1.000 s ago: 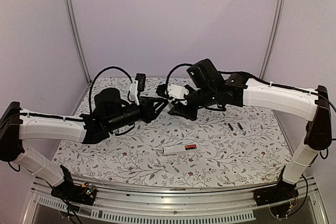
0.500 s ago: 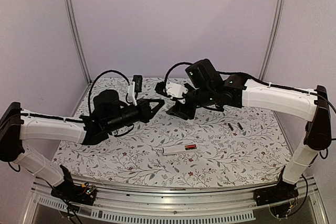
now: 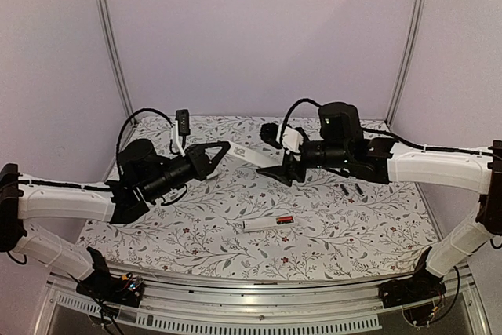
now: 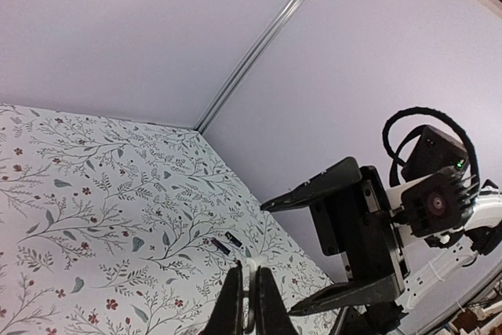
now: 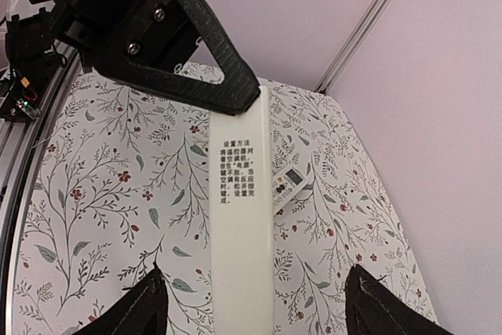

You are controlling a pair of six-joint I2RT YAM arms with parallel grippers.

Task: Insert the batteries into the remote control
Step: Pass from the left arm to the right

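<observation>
While the left claw [image 3: 220, 147] is clamped on one end of the remote [image 5: 241, 217], holding it in the air over the table [image 3: 196, 225], the right claw [image 5: 257, 294] stands open around the other end without touching it. As far as I can see, nothing is loaded yet. I count two batteries [image 3: 345, 189], both lying on the table to the right, one remote, and two other white pieces: one with a red patch, nearer the front, and one with a small screen, behind it to the left.

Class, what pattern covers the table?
Table: grey sprigs, red flowers on white; best in right wrist view.
</observation>
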